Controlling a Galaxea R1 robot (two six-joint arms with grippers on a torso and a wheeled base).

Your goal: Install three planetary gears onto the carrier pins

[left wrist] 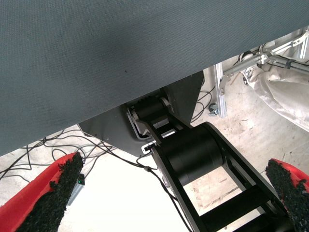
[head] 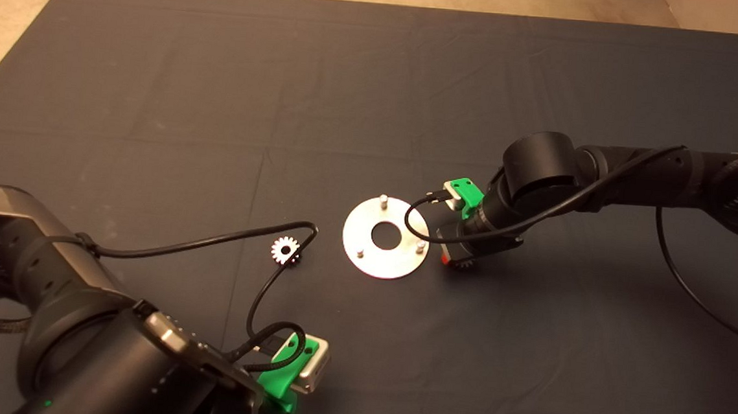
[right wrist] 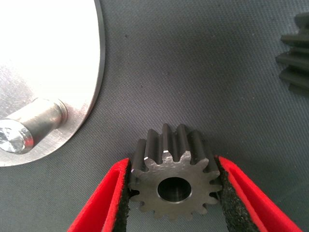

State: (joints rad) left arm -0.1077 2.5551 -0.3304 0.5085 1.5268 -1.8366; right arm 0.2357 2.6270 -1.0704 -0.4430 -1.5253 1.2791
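One gear (right wrist: pixel 175 183) sits pinched in the right claw (right wrist: pixel 174 193), just beside the disc (head: pixel 385 237) and its three pins (head: pixel 420 245). Another gear (head: pixel 285 250) lies on the mat, left of the disc. Left claw (left wrist: pixel 164 193) waits spread, well away.

Dark grey gear (right wrist: pixel 174 186) between red fingers (right wrist: pixel 104 203) with black pads; shiny silver disc (head: pixel 385 237) on a dark mat (head: pixel 221 93).
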